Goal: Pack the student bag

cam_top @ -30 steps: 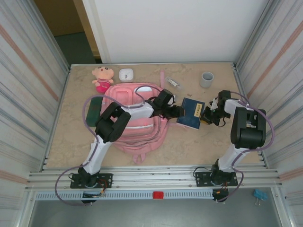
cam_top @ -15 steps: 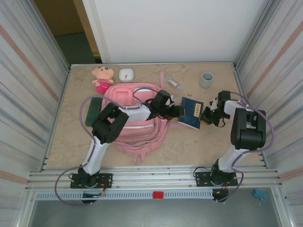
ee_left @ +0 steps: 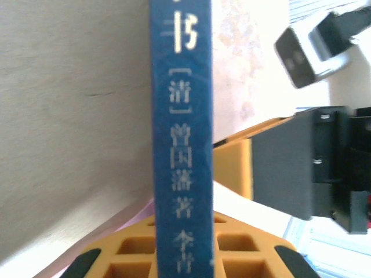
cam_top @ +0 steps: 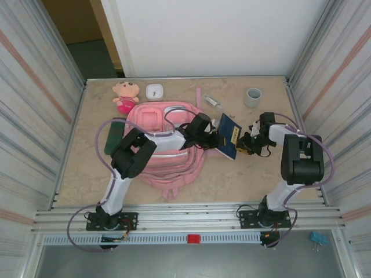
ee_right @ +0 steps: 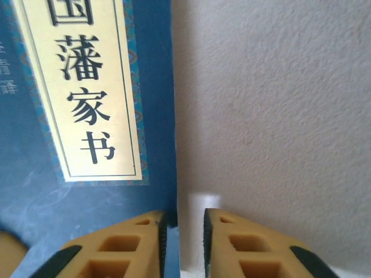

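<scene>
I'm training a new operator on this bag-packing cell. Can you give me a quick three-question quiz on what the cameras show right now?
1. True or false: the blue book is inside the student bag.
2. What stands nearest the far right corner of the table? A plush doll, B grey cup, C student bag.
3. Which gripper has the book's spine between its fingers?
Key: 1 false; 2 B; 3 the left gripper.

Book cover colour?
Dark blue book with a cream title label in black characters; best in the right wrist view.
</scene>
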Available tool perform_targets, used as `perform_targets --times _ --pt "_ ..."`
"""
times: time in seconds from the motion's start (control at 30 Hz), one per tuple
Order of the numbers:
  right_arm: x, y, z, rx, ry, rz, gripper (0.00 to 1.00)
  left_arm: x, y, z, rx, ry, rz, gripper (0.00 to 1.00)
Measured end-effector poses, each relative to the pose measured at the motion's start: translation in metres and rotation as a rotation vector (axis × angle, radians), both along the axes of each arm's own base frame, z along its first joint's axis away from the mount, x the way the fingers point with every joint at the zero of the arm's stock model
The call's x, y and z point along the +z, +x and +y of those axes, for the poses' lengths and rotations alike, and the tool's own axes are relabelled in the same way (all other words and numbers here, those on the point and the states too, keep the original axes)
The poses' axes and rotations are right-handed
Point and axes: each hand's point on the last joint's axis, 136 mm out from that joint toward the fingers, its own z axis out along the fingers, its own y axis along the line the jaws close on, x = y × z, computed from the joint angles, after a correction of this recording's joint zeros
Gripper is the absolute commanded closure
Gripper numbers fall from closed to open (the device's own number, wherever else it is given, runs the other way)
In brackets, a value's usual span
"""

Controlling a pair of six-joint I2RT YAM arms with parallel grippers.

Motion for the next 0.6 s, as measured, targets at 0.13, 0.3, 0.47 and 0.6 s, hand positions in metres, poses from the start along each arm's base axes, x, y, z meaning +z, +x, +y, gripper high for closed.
perform_targets --times 0.13,0.3,0.47,0.6 --pt "0.031 0.004 -0.003 -0.021 0.011 -0.099 0.49 0.017 -0.001 0.014 0.007 0.034 -0.077 0.98" --pt "0.093 0.008 -0.008 -0.047 0.024 -0.312 0.44 0.057 -0.011 0.032 -0.006 -0.007 -0.217 0.99" --pt "0.168 -0.004 -0.004 -0.030 0.042 -0.584 0.41 0.104 -0.032 0.052 -0.040 -0.119 -0.392 0.99" --pt "0.223 -0.034 0.006 -0.010 0.081 -0.821 0.36 0.138 -0.055 0.072 -0.066 -0.231 -0.528 1.00"
